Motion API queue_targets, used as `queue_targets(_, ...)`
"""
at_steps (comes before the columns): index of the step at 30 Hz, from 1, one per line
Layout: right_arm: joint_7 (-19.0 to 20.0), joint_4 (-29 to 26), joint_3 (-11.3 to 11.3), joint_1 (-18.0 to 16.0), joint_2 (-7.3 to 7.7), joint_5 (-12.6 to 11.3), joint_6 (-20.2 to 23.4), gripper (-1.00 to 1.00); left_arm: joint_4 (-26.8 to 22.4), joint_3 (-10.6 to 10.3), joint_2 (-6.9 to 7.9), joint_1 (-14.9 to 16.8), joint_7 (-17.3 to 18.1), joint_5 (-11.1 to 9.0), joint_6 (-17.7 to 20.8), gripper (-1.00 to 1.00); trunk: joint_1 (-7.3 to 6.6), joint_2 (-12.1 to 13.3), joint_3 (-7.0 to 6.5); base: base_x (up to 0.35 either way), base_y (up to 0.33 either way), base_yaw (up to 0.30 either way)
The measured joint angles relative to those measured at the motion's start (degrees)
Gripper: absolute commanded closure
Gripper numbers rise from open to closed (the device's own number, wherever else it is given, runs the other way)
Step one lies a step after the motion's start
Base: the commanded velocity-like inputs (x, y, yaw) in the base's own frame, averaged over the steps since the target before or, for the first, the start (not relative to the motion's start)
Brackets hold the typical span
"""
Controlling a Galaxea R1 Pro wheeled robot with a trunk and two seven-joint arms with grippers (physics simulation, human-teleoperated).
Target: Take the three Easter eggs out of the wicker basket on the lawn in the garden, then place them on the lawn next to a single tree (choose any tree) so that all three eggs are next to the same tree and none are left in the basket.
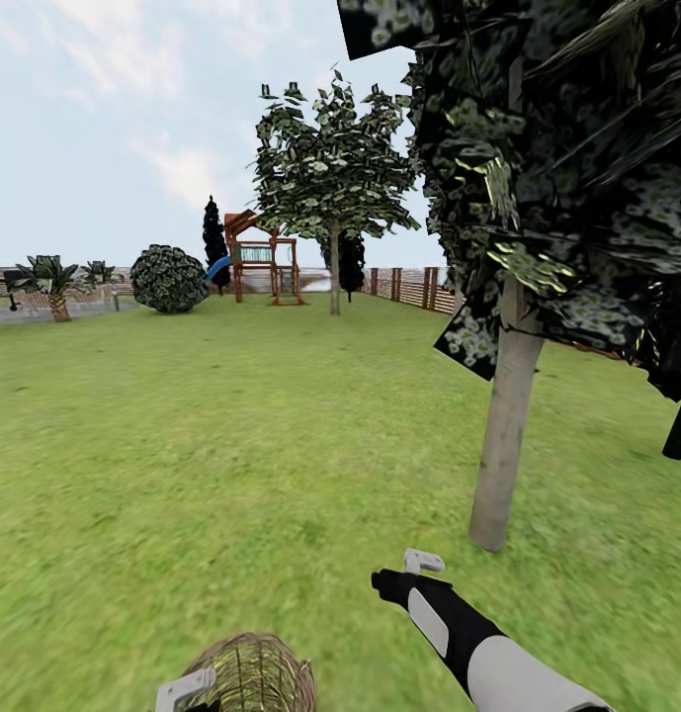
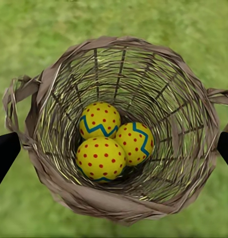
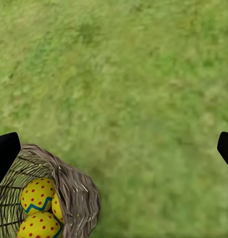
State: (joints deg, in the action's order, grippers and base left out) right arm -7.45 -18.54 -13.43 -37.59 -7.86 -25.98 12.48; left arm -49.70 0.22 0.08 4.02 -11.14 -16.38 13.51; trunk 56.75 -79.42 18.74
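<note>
Lawn (image 1: 231,445) runs out to a fence (image 1: 409,285) and playset (image 1: 261,259) at 12 o'clock; a grey-trunked tree (image 1: 506,415) stands near at 2 o'clock, a second one (image 1: 334,178) well off at 12.

Basket (image 1: 253,674) sits on the grass at 6 o'clock, directly below the left gripper (image 1: 187,687). All three eggs (image 2: 110,141) are seen bunched at the basket bottom in the left wrist view, touching each other, so nothing has been unloaded yet. Step in hand is judged as the first pick.

Left gripper: fingers (image 2: 5,153) are spread wide, outside the basket rim on either side, nothing held. Right gripper (image 1: 411,569): fingers (image 3: 5,151) likewise spread wide, empty, hanging over bare grass just beside the basket, between basket and the near trunk.

Next move, as judged:
- left gripper to be lowered straight into the basket, centred on one egg (the upper egg (image 2: 100,120) or the front one (image 2: 101,158) both look reachable)
- jaws to be narrowed first, or they will catch the rim
- the wall is deep and the eggs are packed, so neighbours may get nudged on closing
- egg then to be carried to the grass at the near trunk's foot, and the same tree used for all three
</note>
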Motion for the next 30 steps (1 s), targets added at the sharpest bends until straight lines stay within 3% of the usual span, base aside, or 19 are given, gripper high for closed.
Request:
queue_targets(9, 0.00, 0.04, -0.05, -0.03, -0.01, 0.03, 0.00, -1.00, 0.86, -0.07, -0.03, 0.12, 0.12, 0.15, -0.63, -1.00, 0.00, -0.01, 0.00, 0.000, -0.007, 0.000)
queue_targets(20, 0.00, 0.04, -0.08, 0.00, -0.08, 0.02, 0.00, -1.00, 3.83, -0.12, -0.12, 5.11, 0.14, 0.21, 0.19, -1.00, 0.00, 0.00, 0.00, 0.000, -0.005, 0.000)
queue_targets(22, 0.00, 0.02, -0.07, -0.01, -0.05, 0.02, -0.01, -1.00, 5.77, -0.10, -0.10, 6.62, 0.14, 0.19, 0.10, -1.00, 0.00, 0.00, 0.00, 0.000, 0.000, 0.000)
queue_targets(27, 0.00, -0.27, -0.09, 0.00, -0.05, 0.07, -0.11, -1.00, 18.63, 0.05, -0.02, 13.20, 1.22, -0.30, -1.80, -1.00, 0.00, 0.00, 0.00, 0.000, 0.000, 0.000)
queue_targets(30, 0.05, -0.55, -0.12, 0.00, -0.07, 0.08, -1.01, -1.00, 22.88, 0.07, -0.06, 15.10, 1.78, -0.49, -3.58, -1.00, 0.00, 0.00, 0.00, 0.000, 0.000, 0.000)
